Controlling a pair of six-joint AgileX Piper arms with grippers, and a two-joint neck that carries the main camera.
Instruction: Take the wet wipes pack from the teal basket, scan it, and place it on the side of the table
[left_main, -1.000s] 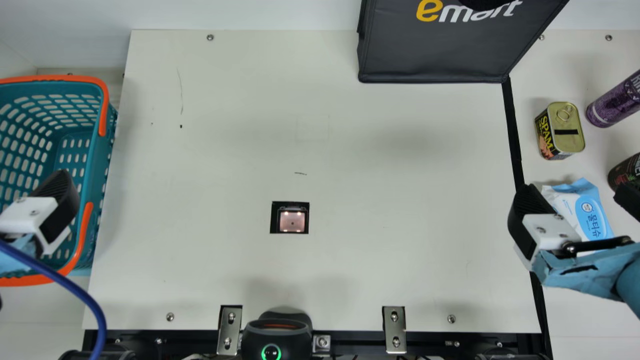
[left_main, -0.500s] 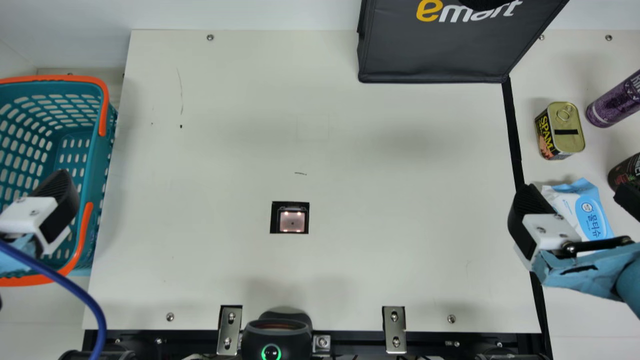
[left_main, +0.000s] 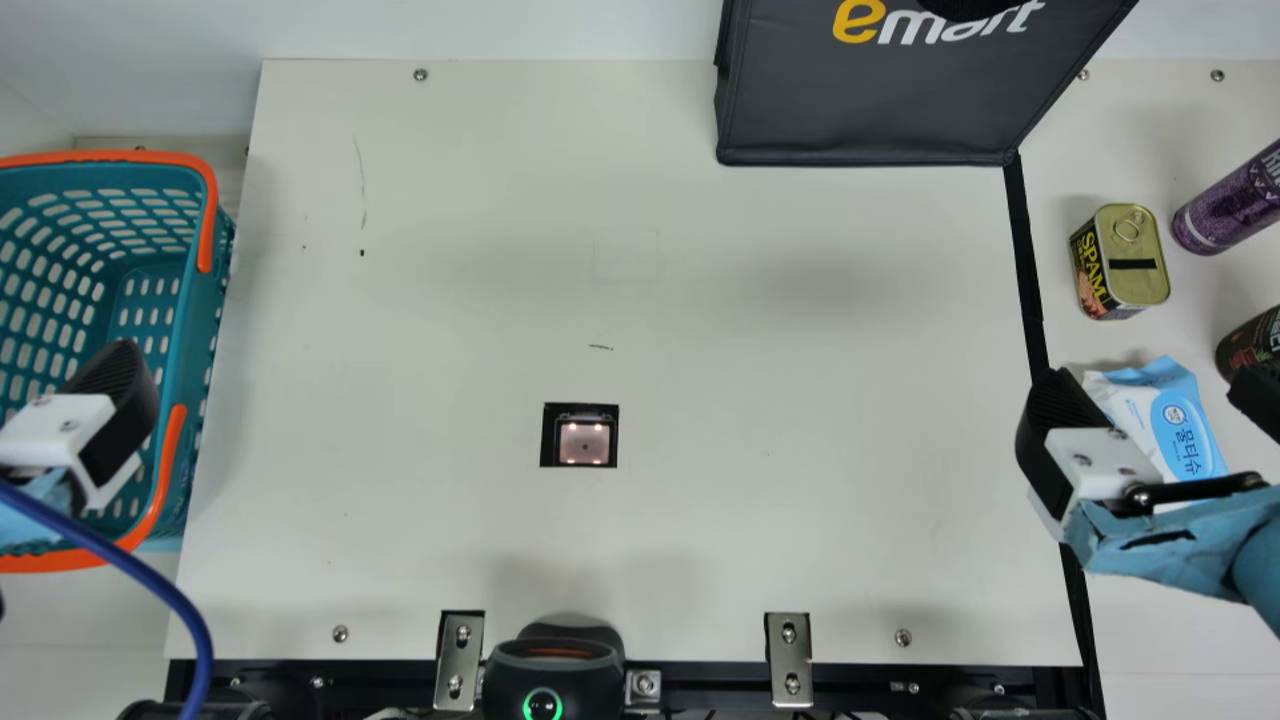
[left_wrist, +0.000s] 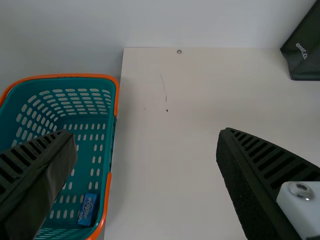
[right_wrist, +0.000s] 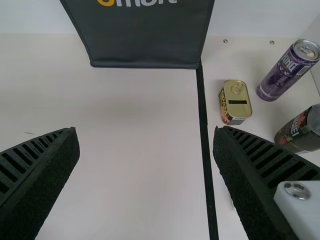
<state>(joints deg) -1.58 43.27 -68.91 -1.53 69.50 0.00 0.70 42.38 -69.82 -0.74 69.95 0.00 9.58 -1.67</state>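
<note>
Tabletop (left_main: 760, 350) with wipes pack (left_main: 1186, 425) near right end effector (left_main: 1150, 390)

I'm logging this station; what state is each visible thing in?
Left gripper: jaws open
Right gripper: jaws open
Wet wipes pack: lying flat, ungripped
Teal basket: upright, handles folded down
Rectangular tin: standing, ring-pull lid closed
Purple can: standing upright
Scanner window: lit
Black device: ring light green

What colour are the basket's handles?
The handles are bright orange, against the teal of the basket; the main view shows this best.
</note>
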